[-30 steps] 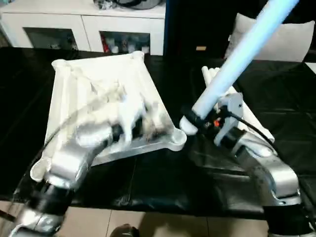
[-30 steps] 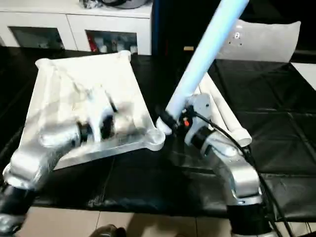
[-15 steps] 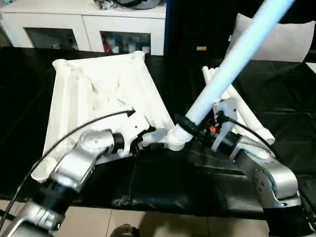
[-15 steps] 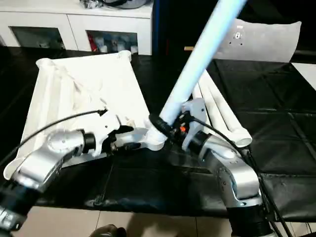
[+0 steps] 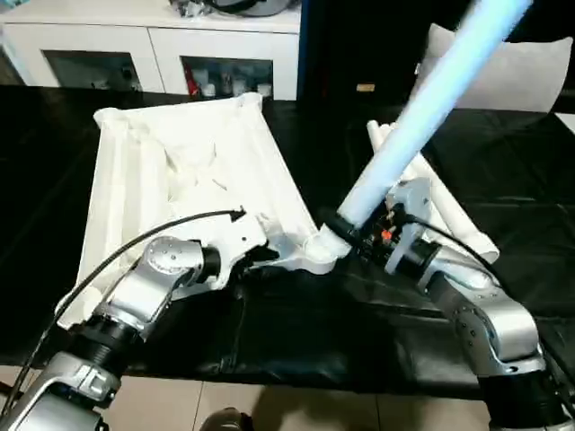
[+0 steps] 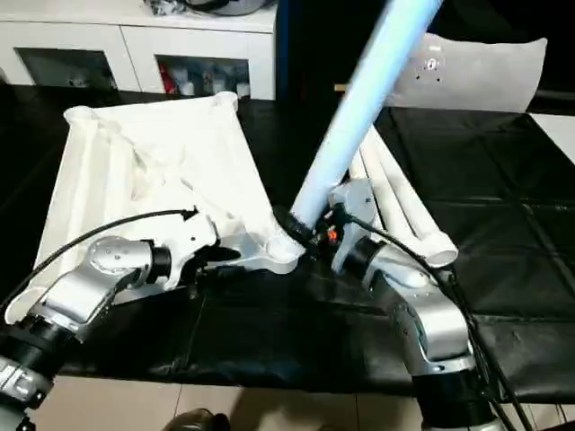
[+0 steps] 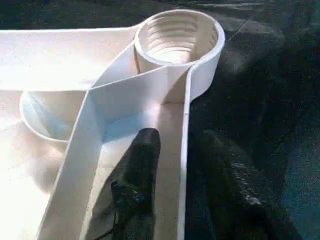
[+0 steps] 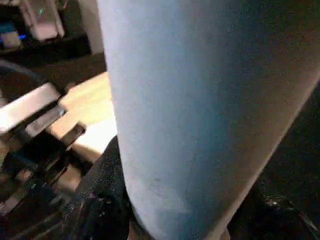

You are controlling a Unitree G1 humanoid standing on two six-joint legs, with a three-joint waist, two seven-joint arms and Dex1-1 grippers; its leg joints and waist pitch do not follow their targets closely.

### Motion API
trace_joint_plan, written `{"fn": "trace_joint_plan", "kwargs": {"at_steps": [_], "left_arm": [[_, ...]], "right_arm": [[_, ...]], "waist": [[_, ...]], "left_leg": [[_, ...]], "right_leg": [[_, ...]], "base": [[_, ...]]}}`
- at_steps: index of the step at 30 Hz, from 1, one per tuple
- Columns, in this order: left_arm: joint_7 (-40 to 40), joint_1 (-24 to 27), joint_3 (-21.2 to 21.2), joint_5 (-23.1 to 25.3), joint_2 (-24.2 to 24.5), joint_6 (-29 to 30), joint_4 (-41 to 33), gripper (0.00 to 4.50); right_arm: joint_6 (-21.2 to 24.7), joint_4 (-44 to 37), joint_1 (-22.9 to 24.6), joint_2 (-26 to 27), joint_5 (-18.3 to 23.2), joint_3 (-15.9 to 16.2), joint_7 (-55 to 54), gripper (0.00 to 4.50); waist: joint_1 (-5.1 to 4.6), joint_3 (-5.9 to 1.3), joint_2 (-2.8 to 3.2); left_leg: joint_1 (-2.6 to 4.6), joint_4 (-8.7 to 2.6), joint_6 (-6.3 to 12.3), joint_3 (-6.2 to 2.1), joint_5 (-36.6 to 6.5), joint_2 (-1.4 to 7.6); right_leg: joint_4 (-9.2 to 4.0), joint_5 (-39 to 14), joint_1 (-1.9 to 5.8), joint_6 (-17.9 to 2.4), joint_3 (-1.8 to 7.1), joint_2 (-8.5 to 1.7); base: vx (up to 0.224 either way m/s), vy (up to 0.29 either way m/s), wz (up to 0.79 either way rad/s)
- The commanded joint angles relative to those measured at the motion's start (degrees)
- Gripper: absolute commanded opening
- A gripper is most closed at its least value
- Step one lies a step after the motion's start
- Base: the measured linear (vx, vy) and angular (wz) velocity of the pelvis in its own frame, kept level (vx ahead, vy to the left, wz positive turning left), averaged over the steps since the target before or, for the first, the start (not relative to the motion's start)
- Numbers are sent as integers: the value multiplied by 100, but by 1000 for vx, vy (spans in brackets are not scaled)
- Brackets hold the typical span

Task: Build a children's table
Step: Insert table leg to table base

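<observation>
Left fingers (image 7: 145, 150) straddle tabletop (image 5: 180, 162) rim; corner socket (image 7: 177, 37) w/o leg.

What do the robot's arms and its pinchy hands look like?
Both arms are shiny silver metal tubes with rounded joints and black rings. A thin black cable loops over the left arm to a white wrist block. The left gripper has two black fingers with a bumpy texture. The right arm also carries a black cable, and the right gripper has a white housing with a small orange-red spot.
</observation>
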Motion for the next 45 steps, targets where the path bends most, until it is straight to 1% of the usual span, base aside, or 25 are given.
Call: {"fn": "trace_joint_plan", "kwargs": {"at_steps": [1, 4, 7, 8, 9, 12, 13, 15, 18, 19, 20, 21, 22, 24, 25, 27, 28, 30, 31, 34, 35, 39, 43, 44, 45], "left_arm": [[-69, -78, -28, 91, 4, -49, 73, 128], [-119, -113, -21, 138, -32, -120, 194, 98], [-133, -130, -10, 135, -73, -127, 261, 71], [-151, -162, -50, 194, -79, -155, 343, 52], [-158, -186, -65, 238, -92, -177, 419, 52], [-207, -227, -99, 297, -96, -180, 531, 18], [-228, -237, -108, 316, -93, -182, 554, 18], [-289, -274, -144, 384, -85, -199, 639, 2], [-465, -351, -265, 525, -50, -336, 747, 0], [-502, -357, -267, 523, -53, -344, 743, 0], [-563, -363, -282, 534, -48, -373, 731, 0], [-686, -357, -340, 567, -11, -461, 689, 0], [-720, -354, -359, 578, 2, -493, 677, 0], [-1011, -292, -457, 566, 83, -796, 563, 0], [-1118, -270, -479, 547, 104, -886, 527, 0], [-1202, -265, -539, 580, 145, -859, 442, 0], [-1165, -277, -527, 602, 131, -850, 437, 0], [-1105, -318, -460, 624, 65, -875, 483, 0], [-1109, -325, -455, 628, 58, -889, 494, 0], [-1120, -338, -458, 635, 63, -923, 476, 0], [-1168, -336, -455, 635, 69, -978, 459, 0], [-1369, -279, -493, 572, 95, -1061, 280, 0], [-1477, -232, -493, 516, 77, -1021, 105, 0], [-1503, -233, -497, 513, 68, -1039, 86, 0], [-1541, -230, -497, 490, 60, -1036, 65, 0]], "right_arm": [[43, -3, -81, -36, -29, 25, 34, 193], [118, 78, -145, -42, -116, 94, 38, 193], [144, 126, -203, -46, -137, 130, 80, 193], [190, 156, -246, -70, -165, 179, 75, 193], [216, 182, -276, -77, -171, 205, 95, 193], [263, 223, -330, -109, -183, 273, 185, 193], [269, 241, -345, -108, -190, 280, 188, 193], [265, 325, -404, -137, -242, 339, 242, 193], [193, 555, -550, -160, -420, 446, 270, 193], [210, 578, -574, -154, -422, 442, 267, 193], [250, 608, -602, -146, -427, 429, 247, 193], [308, 654, -636, -151, -442, 426, 229, 193], [322, 666, -644, -154, -447, 427, 226, 193], [350, 752, -690, -166, -480, 437, 223, 193], [353, 784, -705, -169, -484, 438, 226, 193], [434, 809, -717, -197, -441, 471, 329, 193], [480, 803, -708, -213, -408, 499, 409, 193], [585, 786, -653, -237, -414, 570, 516, 193], [599, 784, -635, -242, -427, 589, 530, 193], [651, 817, -607, -235, -436, 622, 540, 193], [644, 859, -602, -220, -434, 634, 563, 193], [588, 1009, -633, -171, -486, 647, 578, 193], [603, 1112, -681, -152, -509, 663, 635, 193], [605, 1149, -695, -154, -519, 675, 661, 193], [614, 1166, -702, -159, -521, 686, 684, 193]], "waist": [[-25, -421, 39], [-25, -417, 22], [-25, -413, 28], [-22, -413, 24], [-22, -415, 24], [-18, -405, 25], [-18, -404, 25], [-27, -406, 1], [-27, -414, -3], [-26, -411, -18], [-24, -413, -14], [-19, -416, -23], [-14, -424, -16], [-21, -431, -35], [-12, -434, -20], [-2, -423, -32], [4, -422, -27], [6, -409, -35], [2, -396, -37], [-3, -383, -38], [-7, -381, -41], [-7, -382, -42], [-4, -383, -40], [-5, -377, -39], [-8, -367, -50]], "left_leg": [[214, -458, -247, -155, -1549, 405], [218, -458, -253, -151, -1556, 403], [223, -460, -275, -150, -1612, 405], [223, -459, -272, -150, -1605, 406], [222, -460, -276, -150, -1589, 401], [228, -464, -288, -151, -1671, 407], [227, -473, -306, -159, -1707, 413], [229, -470, -313, -156, -1731, 408], [219, -463, -287, -155, -1624, 405], [215, -457, -272, -147, -1573, 406], [213, -456, -268, -147, -1555, 408], [217, -454, -245, -144, -1522, 412], [212, -452, -218, -146, -1443, 415], [203, -448, -180, -142, -1345, 412], [207, -440, -159, -133, -1286, 412], [217, -437, -126, -121, -1249, 415], [211, -439, -108, -123, -1245, 418], [215, -445, -100, -124, -1314, 423], [209, -455, -115, -127, -1358, 425], [233, -468, -184, -131, -1527, 431], [230, -471, -202, -133, -1561, 428], [219, -476, -207, -136, -1511, 428], [221, -473, -169, -130, -1437, 433], [223, -473, -171, -128, -1483, 432], [224, -477, -173, -125, -1510, 430]], "right_leg": [[-429, -690, 139, -1258, 209, -475], [-439, -745, 132, -1278, 208, -473], [-438, -827, 126, -1284, 210, -477], [-444, -843, 123, -1275, 214, -477], [-442, -842, 126, -1267, 213, -473], [-454, -980, 117, -1245, 216, -483], [-454, -1037, 119, -1236, 215, -489], [-461, -1078, 114, -1238, 215, -490], [-453, -1011, 122, -1246, 213, -492], [-452, -986, 121, -1261, 217, -499], [-448, -977, 126, -1264, 217, -501], [-446, -963, 126, -1259, 216, -502], [-437, -865, 130, -1264, 215, -499], [-422, -703, 141, -1289, 209, -493], [-419, -613, 134, -1309, 208, -492], [-408, -500, 125, -1346, 208, -486], [-398, -484, 134, -1361, 202, -486], [-406, -581, 135, -1355, 202, -494], [-417, -702, 132, -1329, 204, -499], [-443, -971, 107, -1279, 211, -506], [-447, -1018, 107, -1268, 214, -503], [-439, -925, 108, -1259, 213, -504], [-427, -752, 105, -1323, 209, -502], [-434, -803, 104, -1329, 210, -504], [-441, -860, 98, -1320, 211, -500]], "base": [[0, 0, 0], [0, 0, 0], [0, 0, 0], [0, 0, 0], [0, 0, 0], [0, 0, 0], [0, 0, 0], [0, 0, 0], [0, 0, 0], [0, 0, 0], [0, 0, 0], [0, 0, 0], [0, 0, 0], [0, 0, 0], [0, 0, 0], [0, 0, 0], [0, 0, 0], [0, 0, 0], [0, 0, 0], [0, 0, 0], [0, 0, 0], [0, 0, 0], [0, 0, 0], [0, 0, 0], [0, 0, 0]]}}
